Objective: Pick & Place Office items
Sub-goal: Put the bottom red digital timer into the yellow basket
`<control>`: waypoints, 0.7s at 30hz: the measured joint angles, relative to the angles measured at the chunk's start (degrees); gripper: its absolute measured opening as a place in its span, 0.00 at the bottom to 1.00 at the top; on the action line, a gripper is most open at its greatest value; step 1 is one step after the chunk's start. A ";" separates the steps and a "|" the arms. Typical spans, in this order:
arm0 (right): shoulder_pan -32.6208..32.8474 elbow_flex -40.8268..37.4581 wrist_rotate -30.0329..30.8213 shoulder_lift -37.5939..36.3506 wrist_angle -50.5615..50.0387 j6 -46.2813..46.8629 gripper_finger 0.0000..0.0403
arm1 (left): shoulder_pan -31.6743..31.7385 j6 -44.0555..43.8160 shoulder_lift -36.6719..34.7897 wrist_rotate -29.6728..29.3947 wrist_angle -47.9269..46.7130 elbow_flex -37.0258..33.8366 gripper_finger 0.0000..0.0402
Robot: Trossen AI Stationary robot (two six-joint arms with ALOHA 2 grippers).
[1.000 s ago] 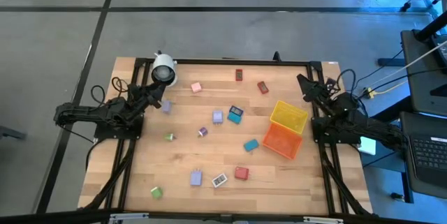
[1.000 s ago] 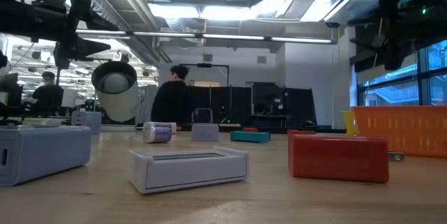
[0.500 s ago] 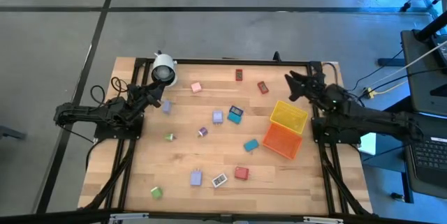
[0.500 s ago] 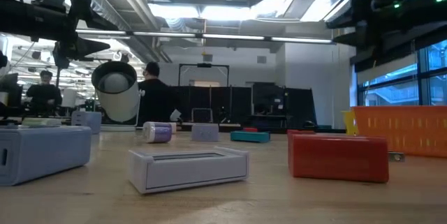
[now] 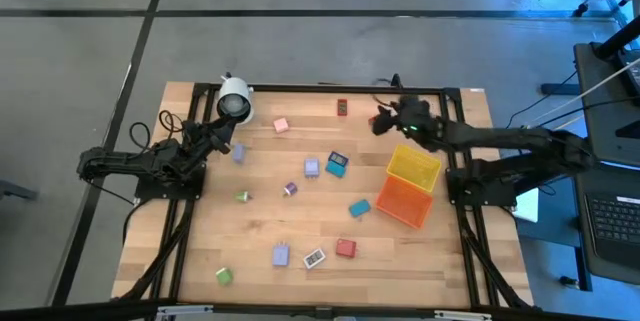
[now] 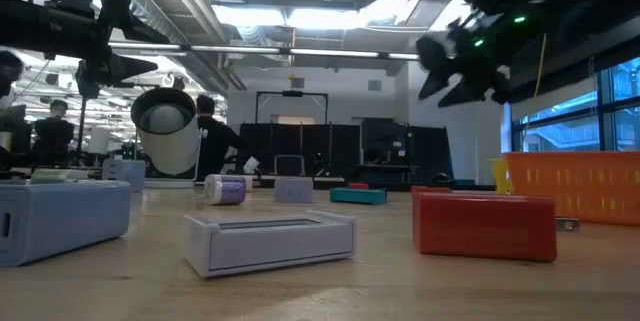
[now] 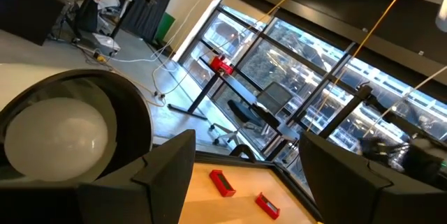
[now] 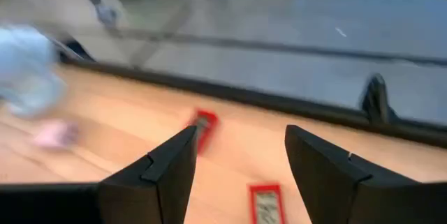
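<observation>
Dark right end effector, fingers apart and empty, hangs seemingly above a red block.

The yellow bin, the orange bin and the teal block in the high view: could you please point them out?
yellow bin point(image 5: 413, 166), high view, its open inside.
orange bin point(image 5: 403, 204), high view, its middle.
teal block point(image 5: 359, 208), high view, its top face.

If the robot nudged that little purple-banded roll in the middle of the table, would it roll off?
Probably, a little. The purple-banded roll looks cylindrical and lies on its side on the bare wooden table, so a sideways push could set it rolling. It looks small, so likely light.
</observation>
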 joint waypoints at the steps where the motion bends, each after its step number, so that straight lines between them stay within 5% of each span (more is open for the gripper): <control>1: -0.54 2.29 -1.00 2.54 -3.00 0.27 0.55 | 0.02 0.00 0.00 0.00 0.00 -0.01 0.63; 13: -6.95 17.88 -17.14 24.71 -19.03 5.10 0.79 | 0.00 2.14 0.00 0.02 -0.60 -0.01 0.63; 21: -10.12 18.79 -18.61 30.36 -19.53 4.76 0.86 | 0.01 4.57 0.00 -1.08 -1.90 0.00 0.63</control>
